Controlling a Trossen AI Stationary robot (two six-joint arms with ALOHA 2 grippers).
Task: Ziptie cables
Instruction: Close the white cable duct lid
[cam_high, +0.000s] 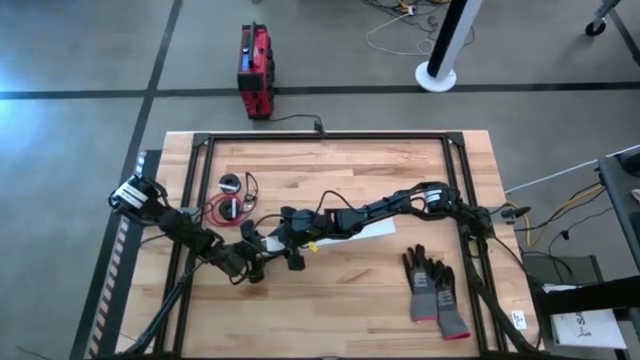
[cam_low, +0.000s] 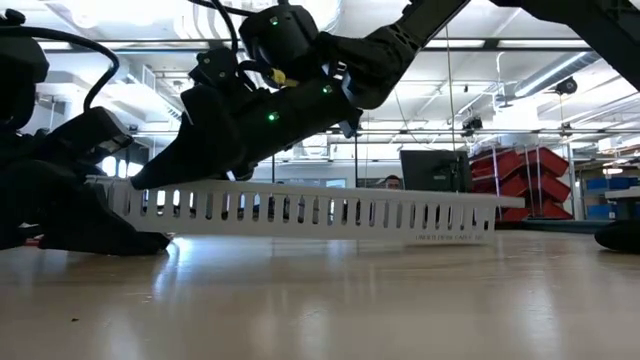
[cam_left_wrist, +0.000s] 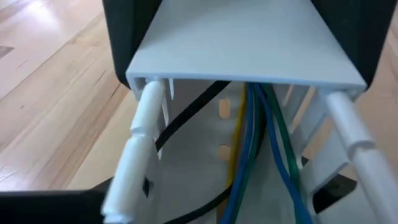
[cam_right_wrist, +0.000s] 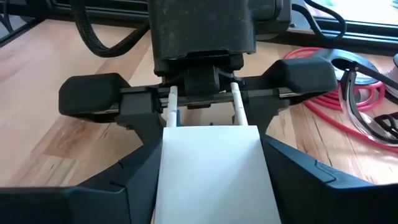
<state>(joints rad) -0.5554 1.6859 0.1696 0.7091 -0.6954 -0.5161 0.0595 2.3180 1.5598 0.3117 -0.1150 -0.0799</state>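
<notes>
The cables (cam_high: 228, 207) lie in loops at the middle left of the table (cam_high: 340, 290). Coloured wires (cam_left_wrist: 249, 143) run inside a long white strip (cam_low: 300, 208). The left hand (cam_high: 262, 262) and the right hand (cam_high: 283, 240) meet at the strip and both grip it. Gloves (cam_high: 433, 290) lie at the lower right.

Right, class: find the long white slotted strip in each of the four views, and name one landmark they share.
High view: white slotted strip mid-table, between the arms.
Low view: strip runs across the middle, slots visible.
Left wrist view: strip fills the frame, wires inside.
Right wrist view: strip at bottom centre.
Landmark: wooden table.
</notes>
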